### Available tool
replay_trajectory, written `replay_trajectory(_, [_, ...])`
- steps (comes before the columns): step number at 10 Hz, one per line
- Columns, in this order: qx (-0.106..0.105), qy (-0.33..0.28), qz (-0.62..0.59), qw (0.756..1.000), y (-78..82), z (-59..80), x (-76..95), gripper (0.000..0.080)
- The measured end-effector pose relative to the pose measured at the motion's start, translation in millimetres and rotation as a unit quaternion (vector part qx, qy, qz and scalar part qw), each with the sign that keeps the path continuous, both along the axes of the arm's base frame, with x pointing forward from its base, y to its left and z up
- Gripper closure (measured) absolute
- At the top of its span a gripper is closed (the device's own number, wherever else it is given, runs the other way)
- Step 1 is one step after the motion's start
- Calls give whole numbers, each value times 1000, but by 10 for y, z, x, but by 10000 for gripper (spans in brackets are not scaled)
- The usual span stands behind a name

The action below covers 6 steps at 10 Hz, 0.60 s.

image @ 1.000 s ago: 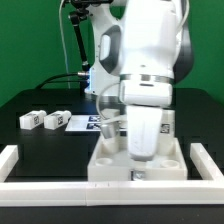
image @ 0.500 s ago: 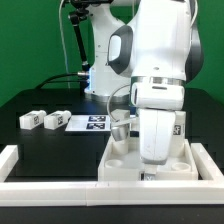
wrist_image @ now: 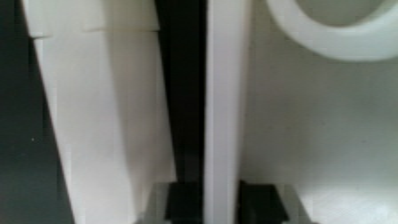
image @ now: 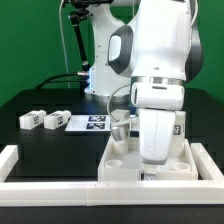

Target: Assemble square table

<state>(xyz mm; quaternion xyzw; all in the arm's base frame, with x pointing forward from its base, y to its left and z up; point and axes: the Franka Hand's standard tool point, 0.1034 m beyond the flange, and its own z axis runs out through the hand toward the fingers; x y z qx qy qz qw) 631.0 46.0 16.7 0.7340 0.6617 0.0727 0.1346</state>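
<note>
Right at the tool, between its two dark fingers, stands the thin raised rim of the large white plastic square slab. The tool is nearly closed, pinching that rim. The slab lies flat on the black desk with its recessed face up, directly under the tool. A round corner socket shows on the slab side of the rim. On the other side, past a dark gap, is what looks like the low white border wall, near the slab but apart from it. Two small white tagged leg blocks sit well away from the tool on the desk, with the marker board between them and it.

Handling, as a judgement: the slab is probably stiff, fairly light moulded plastic, smooth and a bit slippery, not fragile. It is broad, so a grip on one edge will let it twist or droop if lifted; sliding it suits better. The rim is the only part thin enough to take, best mid-edge and clear of the sockets. The legs look small and rigid and are easily taken across their flat sides.
</note>
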Motion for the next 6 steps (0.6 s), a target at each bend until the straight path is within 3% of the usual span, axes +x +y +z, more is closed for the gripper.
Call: replay_trajectory(6, [3, -6, 1, 1000, 71, 117, 39, 709])
